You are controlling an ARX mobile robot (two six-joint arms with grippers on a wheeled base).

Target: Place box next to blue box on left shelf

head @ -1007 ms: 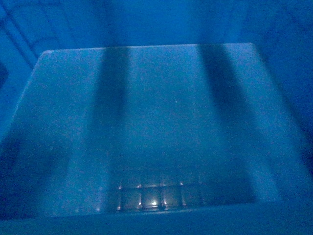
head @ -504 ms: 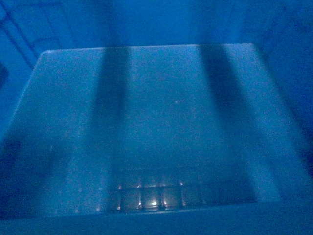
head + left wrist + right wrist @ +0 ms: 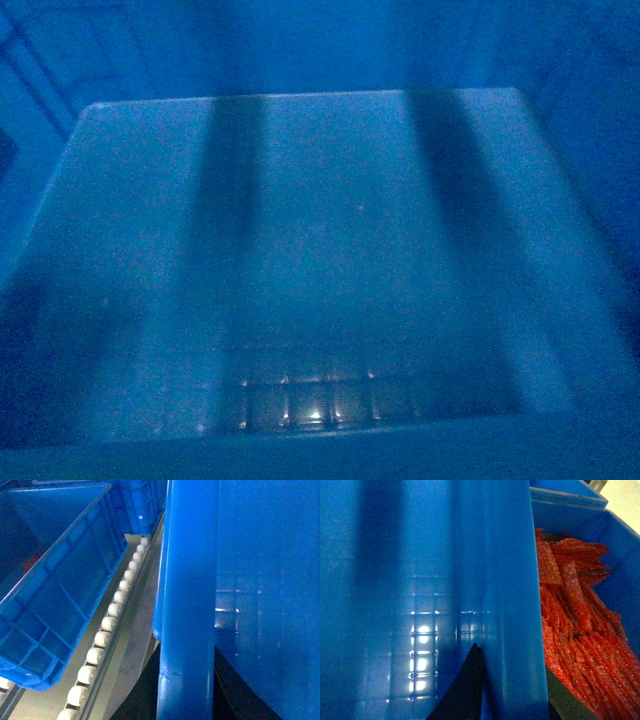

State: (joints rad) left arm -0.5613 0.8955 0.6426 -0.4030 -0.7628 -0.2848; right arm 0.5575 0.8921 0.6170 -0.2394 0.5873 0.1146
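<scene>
The box [image 3: 320, 250] fills the head view; I look straight into its deep blue interior, with a faint grid on the floor. In the left wrist view my left gripper [image 3: 187, 682] is shut on the box's thick left rim [image 3: 187, 605], one dark finger on each side of the wall. In the right wrist view my right gripper [image 3: 512, 692] is shut on the box's right wall [image 3: 507, 580] in the same way. The blue box on the left shelf [image 3: 55, 580] sits just left of the held box, across a gap.
A track of white rollers [image 3: 107, 625] and a grey metal rail run between the shelf's blue box and the held box. Another blue crate [image 3: 140, 505] stands further back. On the right, a blue bin holds red mesh material [image 3: 580, 630], close against the box's wall.
Almost nothing differs; the box still fills the head view, and only the dim background at the upper left has shifted slightly.
</scene>
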